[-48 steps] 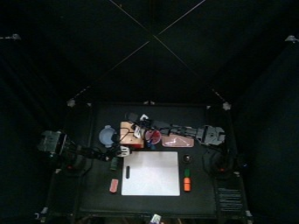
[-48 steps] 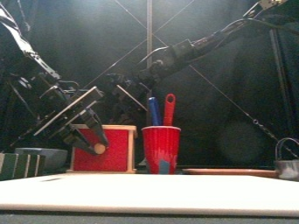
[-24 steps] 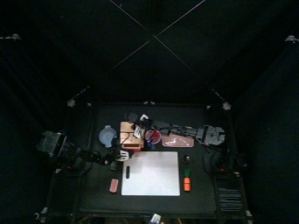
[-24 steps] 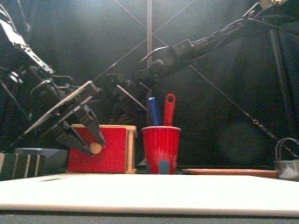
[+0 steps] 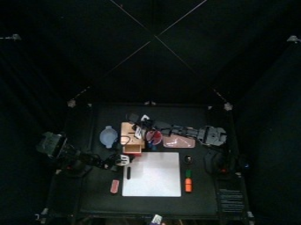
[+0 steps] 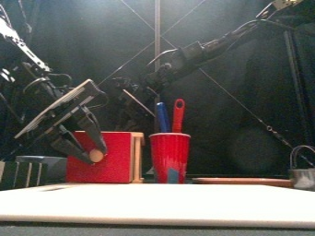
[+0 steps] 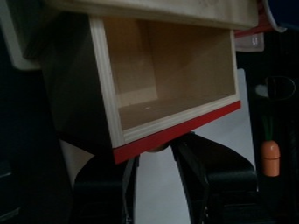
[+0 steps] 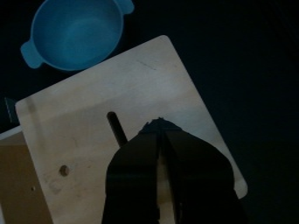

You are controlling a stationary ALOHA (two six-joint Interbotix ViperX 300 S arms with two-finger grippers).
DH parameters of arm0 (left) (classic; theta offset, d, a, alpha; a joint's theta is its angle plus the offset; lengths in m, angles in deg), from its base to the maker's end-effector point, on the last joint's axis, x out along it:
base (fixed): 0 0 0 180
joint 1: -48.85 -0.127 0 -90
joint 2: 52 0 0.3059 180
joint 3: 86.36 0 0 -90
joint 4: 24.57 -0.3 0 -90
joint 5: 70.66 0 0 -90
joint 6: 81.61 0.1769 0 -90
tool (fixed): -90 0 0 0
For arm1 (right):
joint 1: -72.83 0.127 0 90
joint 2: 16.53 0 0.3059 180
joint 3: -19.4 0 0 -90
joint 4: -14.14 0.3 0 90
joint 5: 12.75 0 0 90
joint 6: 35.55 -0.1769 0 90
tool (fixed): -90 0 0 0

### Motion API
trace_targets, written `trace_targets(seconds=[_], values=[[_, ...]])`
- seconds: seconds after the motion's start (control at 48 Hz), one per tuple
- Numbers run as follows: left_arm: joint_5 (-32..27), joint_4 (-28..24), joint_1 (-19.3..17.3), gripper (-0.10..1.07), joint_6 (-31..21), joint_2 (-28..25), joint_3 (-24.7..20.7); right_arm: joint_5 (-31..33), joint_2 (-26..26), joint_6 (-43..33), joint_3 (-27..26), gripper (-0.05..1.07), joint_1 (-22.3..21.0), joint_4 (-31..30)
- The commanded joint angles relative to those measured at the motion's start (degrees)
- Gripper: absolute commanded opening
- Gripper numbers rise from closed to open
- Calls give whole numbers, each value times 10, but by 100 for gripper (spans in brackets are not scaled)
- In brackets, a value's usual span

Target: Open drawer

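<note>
The drawer (image 7: 163, 70) stands pulled out of its orange-tan box (image 5: 130, 138), showing a bare wooden inside and a red front (image 6: 110, 157). My left gripper (image 7: 160, 171) is at that red front, its jaws either side of the pale knob (image 6: 95, 157) and closed on it. From the right, my other arm reaches across the table. Its gripper (image 8: 163, 131) is shut and rests tip-down on the box's tan top (image 8: 93, 114), near the box's right side in the top view (image 5: 143, 134).
A pale blue bowl (image 8: 76, 31) sits just left of the box (image 5: 108, 136). A red cup (image 6: 170, 157) with a blue and a red utensil stands right of the drawer. A white sheet (image 5: 153, 174) lies in front, flanked by a toy carrot (image 5: 187, 183) and a red object (image 5: 113, 186).
My left gripper has drawn toward the front with the knob, and the red drawer front has slid out further with it. The right gripper has stayed on the box top.
</note>
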Motion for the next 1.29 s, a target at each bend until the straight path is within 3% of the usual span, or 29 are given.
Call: trace_targets(seconds=[0.0, 0.604, 1.0, 1.271], values=[[-4, 1, 17, 65, 1, 4, -12, 5, 10, 0, -5, 4, -2, -1], [-4, 12, 30, 66, 4, -1, -14, 5, 7, 0, -4, 4, -2, -1], [-4, -10, 30, 82, 4, -2, -14, 5, 7, 0, -3, 4, -2, -1], [-5, -35, 30, 83, 9, 33, -1, 5, 13, 1, -6, 4, 0, -1]])
